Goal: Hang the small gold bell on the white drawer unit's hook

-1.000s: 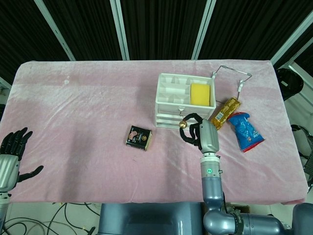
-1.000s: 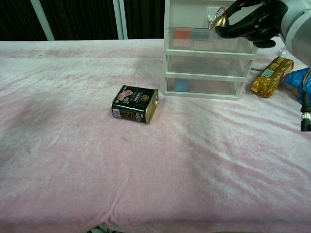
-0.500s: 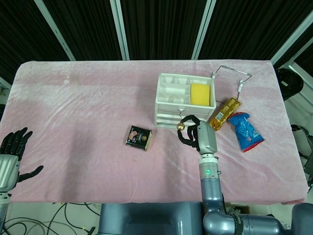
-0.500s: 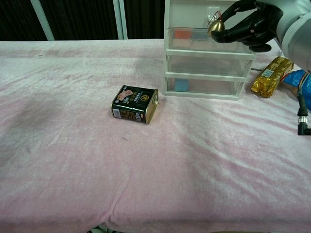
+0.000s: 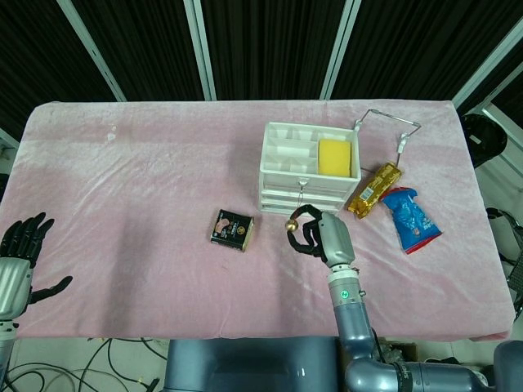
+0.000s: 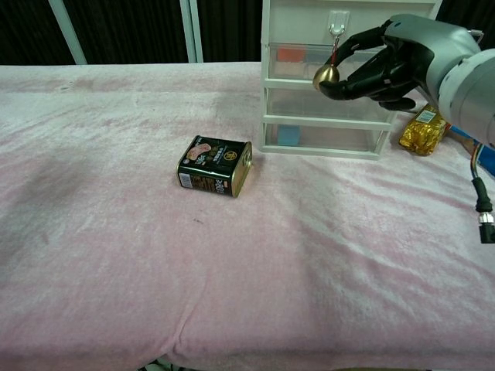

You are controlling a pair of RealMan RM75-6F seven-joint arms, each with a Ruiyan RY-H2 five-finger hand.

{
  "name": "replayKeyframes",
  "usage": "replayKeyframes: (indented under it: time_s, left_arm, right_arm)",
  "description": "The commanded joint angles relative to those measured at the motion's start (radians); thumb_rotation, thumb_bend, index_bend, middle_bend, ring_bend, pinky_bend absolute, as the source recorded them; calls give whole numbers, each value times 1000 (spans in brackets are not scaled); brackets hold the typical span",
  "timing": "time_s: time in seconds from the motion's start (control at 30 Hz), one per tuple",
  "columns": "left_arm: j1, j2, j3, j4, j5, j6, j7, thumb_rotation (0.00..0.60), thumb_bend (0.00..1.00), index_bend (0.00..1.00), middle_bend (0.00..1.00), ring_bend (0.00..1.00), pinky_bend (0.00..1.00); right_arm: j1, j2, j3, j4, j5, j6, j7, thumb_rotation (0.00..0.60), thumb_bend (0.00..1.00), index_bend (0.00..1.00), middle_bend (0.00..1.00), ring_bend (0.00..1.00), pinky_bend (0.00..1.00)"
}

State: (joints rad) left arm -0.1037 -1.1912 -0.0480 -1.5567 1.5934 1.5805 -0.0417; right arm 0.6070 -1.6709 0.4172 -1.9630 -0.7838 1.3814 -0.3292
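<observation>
Holding: the right hand [image 6: 387, 66] pinches the small gold bell [image 6: 326, 74] between its dark fingertips [image 6: 349, 83], in front of the white drawer unit [image 6: 332, 108].
Bell: it sits at the level of the top drawer, just left of the hand; a thin loop runs from its top up toward the hook [image 6: 338, 27] on the unit's front. Whether the loop is already on the hook cannot be told. In the head view the bell [image 5: 292, 222] shows just before the unit's front edge.
Hook: a small white one, fixed high on the front of the unit, above the bell.
Drawer unit: white frame with clear drawers; a blue item shows in the lowest drawer and reddish and blue items in the top one. Seen from above, its top tray [image 5: 288, 147] holds a yellow sponge [image 5: 333, 156].
Right hand, head view: [image 5: 315, 233] fingers curled toward the unit, forearm reaching in from the near table edge.
Left hand: [image 5: 24, 253] over the table's left end, fingers spread, holding nothing.
Table: pink cloth [image 6: 116, 232] covers it.
Tin: a dark tin [image 6: 215, 165] lies left of the unit, well apart from the bell.
Right of unit: a gold packet [image 5: 375, 188], a blue pouch [image 5: 410, 218], and a wire hanger [image 5: 391, 124] behind them.
</observation>
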Motion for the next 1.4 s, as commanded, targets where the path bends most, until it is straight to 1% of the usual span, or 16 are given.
replayKeyframes:
  time_s: [0.03, 0.1, 0.23, 0.33, 0.43, 0.5, 0.7, 0.9, 0.97, 1.07, 1.13, 1.17, 1.27, 1.33, 1.37, 1.4]
  left_arm:
    - [0, 0, 0, 0, -1, -1, 0, 600, 0, 0, 0, 0, 0]
    - [0, 0, 0, -1, -2, -2, 0, 600, 0, 0, 0, 0, 0]
    - [0, 0, 1, -1, -2, -3, 1, 600, 0, 0, 0, 0, 0]
    - [0, 1, 2, -2, -1, -4, 2, 600, 0, 0, 0, 0, 0]
    - [0, 1, 2, -2, -1, -4, 3, 600, 0, 0, 0, 0, 0]
    - [0, 1, 2, -2, -1, -3, 2, 600, 0, 0, 0, 0, 0]
    - [0, 1, 2, -3, -2, -5, 3, 600, 0, 0, 0, 0, 0]
    - [0, 0, 3, -4, -1, -5, 4, 600, 0, 0, 0, 0, 0]
    - [1, 1, 3, -4, -2, -5, 4, 600, 0, 0, 0, 0, 0]
    - [1, 2, 2, -5, -3, -4, 5, 600, 0, 0, 0, 0, 0]
    - [1, 2, 3, -5, -4, -5, 5, 600, 0, 0, 0, 0, 0]
    - [2, 2, 3, -6, -4, -6, 7, 600, 0, 0, 0, 0, 0]
    - [2, 4, 5, -8, -6, -11, 16, 600, 0, 0, 0, 0, 0]
    - [2, 8, 8, -13, -18, -25, 32, 600, 0, 0, 0, 0, 0]
    - [2, 11, 9, -19, -25, -31, 39, 600, 0, 0, 0, 0, 0]
    - [2, 13, 9, -23, -27, -34, 44, 600, 0, 0, 0, 0, 0]
  right_arm:
    - [-4, 10, -8, 3, 8, -15, 6, 600, 378, 521, 890, 938, 981]
    - [-5, 14, -12, 4, 12, -22, 6, 600, 364, 500, 889, 937, 981]
    - [-4, 25, -26, 6, 12, -36, -2, 600, 302, 383, 883, 935, 980]
    - [-6, 30, -34, 7, 13, -40, -5, 600, 237, 210, 875, 932, 979]
    - [-8, 35, -41, 7, 19, -43, -9, 600, 200, 76, 870, 929, 977]
    - [-10, 40, -46, 6, 29, -46, -13, 600, 188, 29, 868, 927, 976]
    - [-23, 65, -66, -3, 30, -43, -22, 600, 179, 24, 868, 927, 976]
    - [-63, 113, -111, -23, -6, -36, -6, 600, 179, 28, 852, 910, 964]
    - [-79, 133, -132, -29, -27, -33, -1, 600, 179, 43, 810, 870, 942]
    - [-136, 212, -204, -56, -91, -21, 15, 600, 179, 76, 685, 765, 895]
    - [-164, 253, -236, -60, -144, -19, 39, 600, 179, 80, 605, 705, 822]
    - [-184, 283, -261, -59, -187, -14, 52, 600, 178, 80, 570, 677, 774]
    - [-224, 343, -318, -43, -292, 6, 73, 600, 180, 67, 394, 501, 528]
    - [-263, 406, -382, -8, -404, 30, 81, 600, 178, 19, 204, 297, 270]
    - [-290, 443, -423, 17, -478, 53, 93, 600, 178, 2, 138, 225, 195]
    - [-309, 463, -448, 38, -526, 71, 103, 600, 176, 0, 84, 165, 145]
